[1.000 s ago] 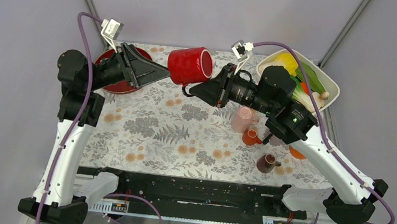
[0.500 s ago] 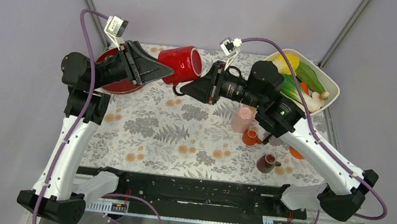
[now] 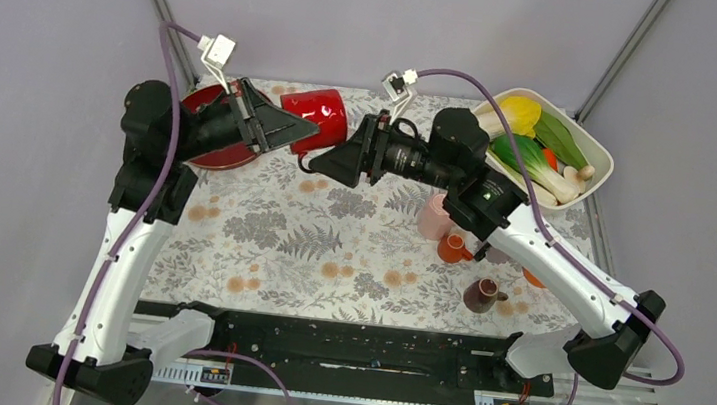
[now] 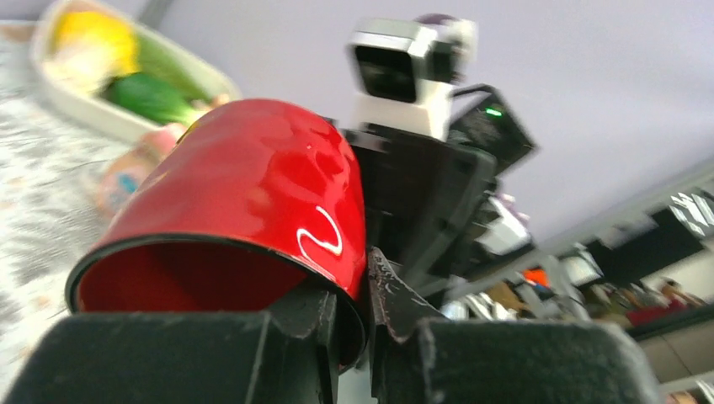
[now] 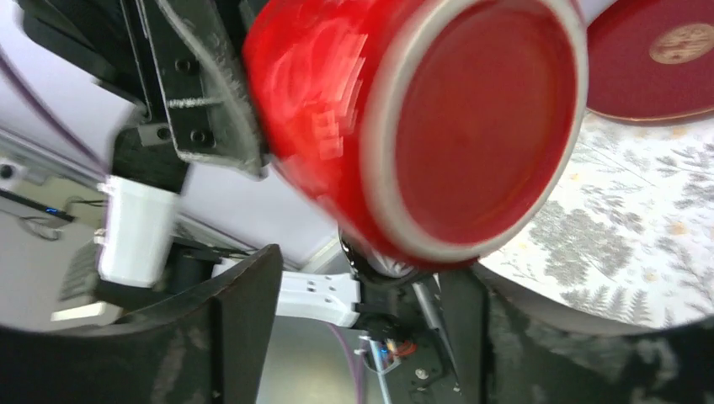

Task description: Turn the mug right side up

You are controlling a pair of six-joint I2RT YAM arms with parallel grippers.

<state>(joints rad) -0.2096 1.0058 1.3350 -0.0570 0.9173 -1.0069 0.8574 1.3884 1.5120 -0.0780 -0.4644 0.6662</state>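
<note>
The mug (image 3: 436, 216), pale pink and tapered, stands on the flowered cloth right of centre, under my right arm, with no gripper on it. It shows as a pink blur (image 4: 126, 178) in the left wrist view. Both grippers are up at the back on a glossy red mug (image 3: 316, 113) held on its side in the air. My left gripper (image 3: 307, 129) (image 4: 362, 273) is shut on the red mug's (image 4: 253, 177) rim. My right gripper (image 3: 323, 164) (image 5: 362, 278) stands open with its fingers either side of the dark handle (image 5: 370, 257), below the red mug's base (image 5: 480, 118).
A dark red plate (image 3: 203, 136) lies at the back left under my left arm. A white dish of vegetables (image 3: 595, 157) sits at the back right. A small orange cup (image 3: 453, 248) and a dark maroon cup (image 3: 481, 294) stand near the pink mug.
The red mug has travelled left toward my left gripper, which has shut on its rim. My right gripper, shut on the handle before, has opened.
</note>
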